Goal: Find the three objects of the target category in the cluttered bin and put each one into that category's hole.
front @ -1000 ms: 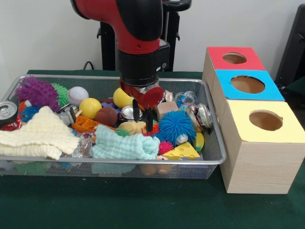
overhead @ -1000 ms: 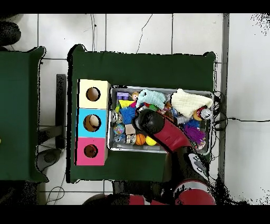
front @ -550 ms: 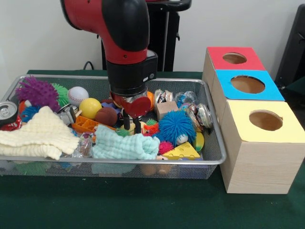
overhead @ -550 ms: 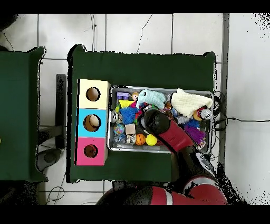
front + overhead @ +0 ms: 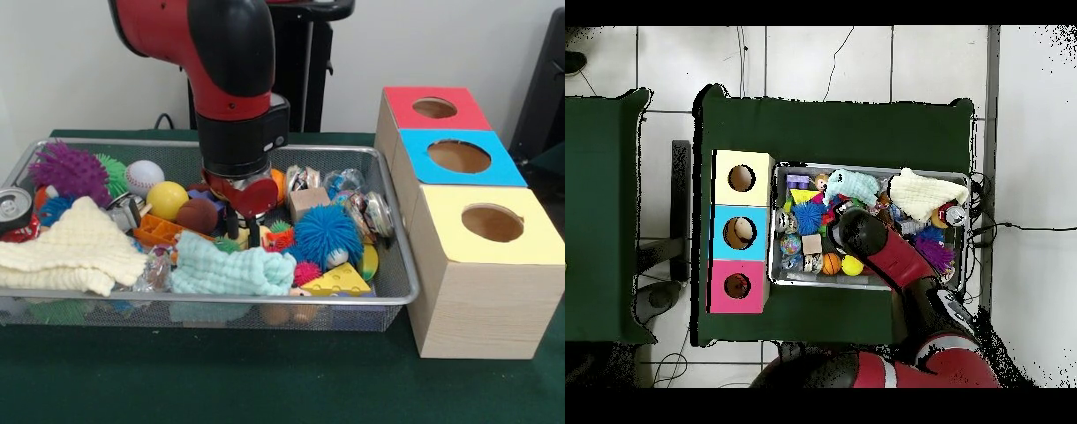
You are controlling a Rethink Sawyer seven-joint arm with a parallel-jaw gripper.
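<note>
In the silver wire-mesh bin [image 5: 388, 291], a cream knitted cloth [image 5: 75, 247] lies at the left, long axis left-right. The red-and-black gripper [image 5: 243, 234] stands mid-bin, its black fingers [image 5: 253, 231] a little apart, down among toys; whether they grip anything I cannot tell. Three wooden hole-topped boxes [image 5: 481, 291] sit right.

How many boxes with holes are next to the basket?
3, in a row beside the basket: the yellow box nearest the camera, the blue box in the middle, the red box farthest back. None seem hidden.
</note>
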